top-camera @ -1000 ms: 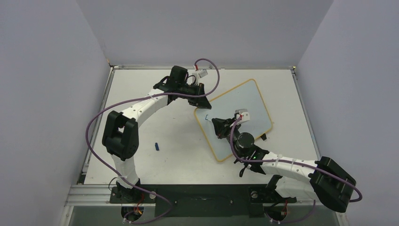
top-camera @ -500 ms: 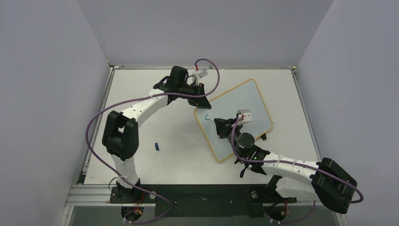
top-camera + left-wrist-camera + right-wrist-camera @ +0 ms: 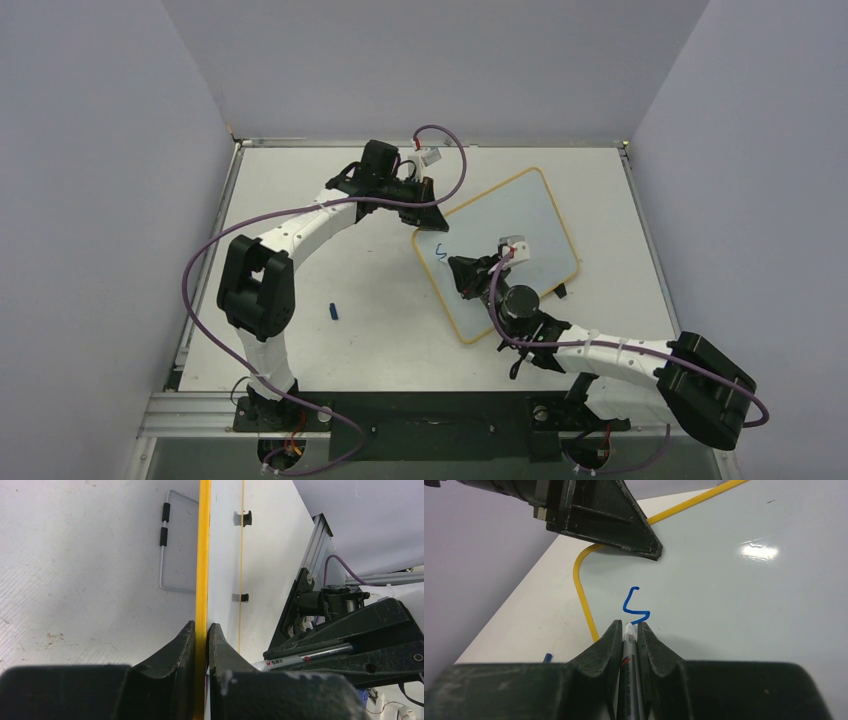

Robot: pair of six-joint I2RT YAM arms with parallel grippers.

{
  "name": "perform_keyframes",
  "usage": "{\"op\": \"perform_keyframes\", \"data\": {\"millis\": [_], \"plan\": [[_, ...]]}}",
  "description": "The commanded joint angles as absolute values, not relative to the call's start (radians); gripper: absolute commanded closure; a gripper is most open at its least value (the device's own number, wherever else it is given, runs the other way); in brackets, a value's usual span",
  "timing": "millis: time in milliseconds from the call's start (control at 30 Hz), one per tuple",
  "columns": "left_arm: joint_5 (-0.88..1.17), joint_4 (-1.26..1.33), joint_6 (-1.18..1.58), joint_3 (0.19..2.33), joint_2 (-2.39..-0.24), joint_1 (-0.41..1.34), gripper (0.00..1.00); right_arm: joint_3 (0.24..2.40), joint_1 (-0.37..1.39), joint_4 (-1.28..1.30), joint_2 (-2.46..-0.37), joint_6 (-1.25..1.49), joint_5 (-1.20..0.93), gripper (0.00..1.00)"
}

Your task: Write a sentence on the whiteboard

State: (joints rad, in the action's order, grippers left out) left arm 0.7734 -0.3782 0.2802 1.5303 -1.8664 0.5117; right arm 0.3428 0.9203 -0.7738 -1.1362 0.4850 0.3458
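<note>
Right gripper clamped on a marker, tip down on the whiteboard.
Sentence so far: one blue S-shaped stroke, directly ahead of its fingertips, ending at the marker tip, near the board's rounded corner. Left gripper pinched tight on the board's yellow frame edge, past the stroke from the right one.

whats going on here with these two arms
The left gripper is shut on the yellow frame of the whiteboard, holding it. The right gripper grips a marker, tip at the board, with one blue S-shaped stroke written beside the corner. No other writing shows. A small blue piece lies apart on the table.
</note>
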Motion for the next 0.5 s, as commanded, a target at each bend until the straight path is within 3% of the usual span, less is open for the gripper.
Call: {"op": "perform_keyframes", "data": {"millis": [0,467], "plan": [[0.703,-0.377,0.231,1.531,-1.812,0.534,1.00,0.339,0.937,-0.681,-1.202,0.486,0.282,1.00],[0.705,-0.378,0.230,1.534,-1.810,0.534,1.00,0.472,0.939,-0.613,-1.120,0.413,0.310,1.00]]}}
